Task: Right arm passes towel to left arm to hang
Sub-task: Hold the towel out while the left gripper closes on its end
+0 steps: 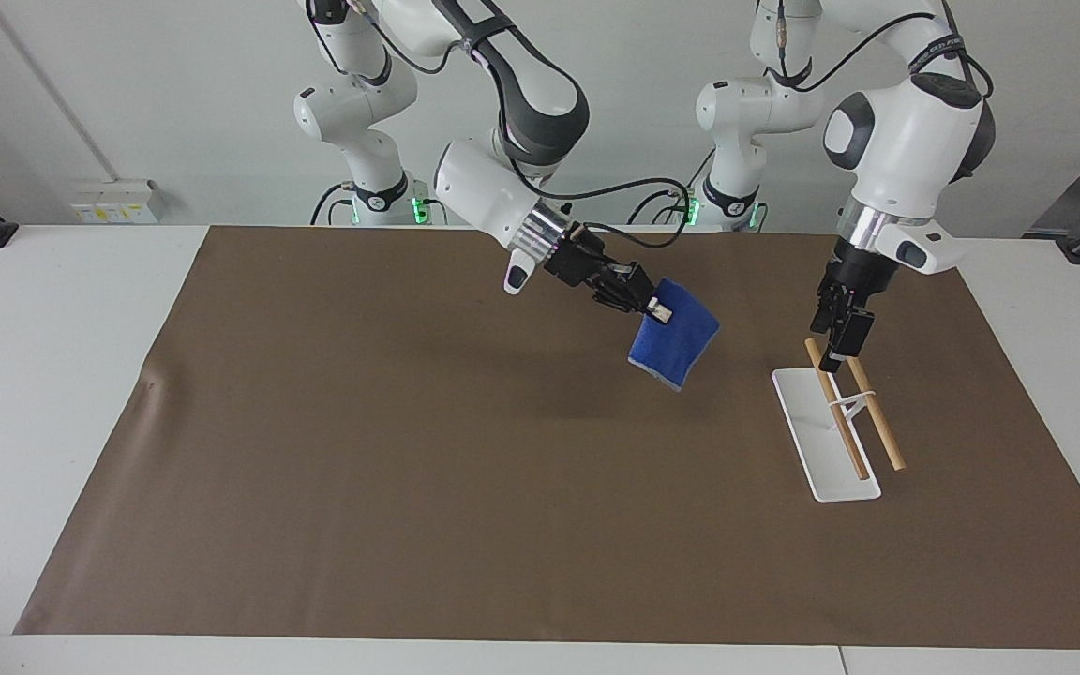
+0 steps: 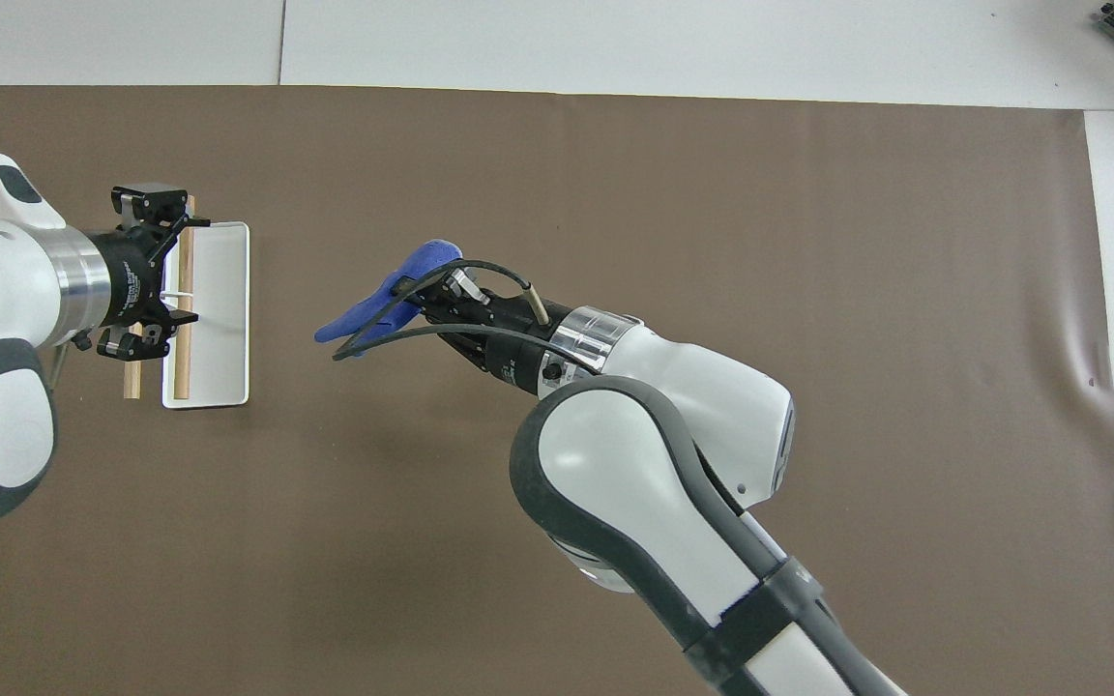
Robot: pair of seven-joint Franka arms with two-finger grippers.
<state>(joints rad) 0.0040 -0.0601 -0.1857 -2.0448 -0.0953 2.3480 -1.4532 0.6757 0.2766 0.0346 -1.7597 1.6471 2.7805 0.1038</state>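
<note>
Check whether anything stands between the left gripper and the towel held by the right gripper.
Nothing visible does. The towel hangs from the shut right gripper over bare brown mat. The open left gripper is over the towel rack, with only open air between.

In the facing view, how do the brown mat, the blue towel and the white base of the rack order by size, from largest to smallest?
1. Brown mat, by far the largest.
2 and 3. Blue towel and white base look about alike. The towel hangs in the air from the right tool, nearer the camera, so I do not rank them.
</note>
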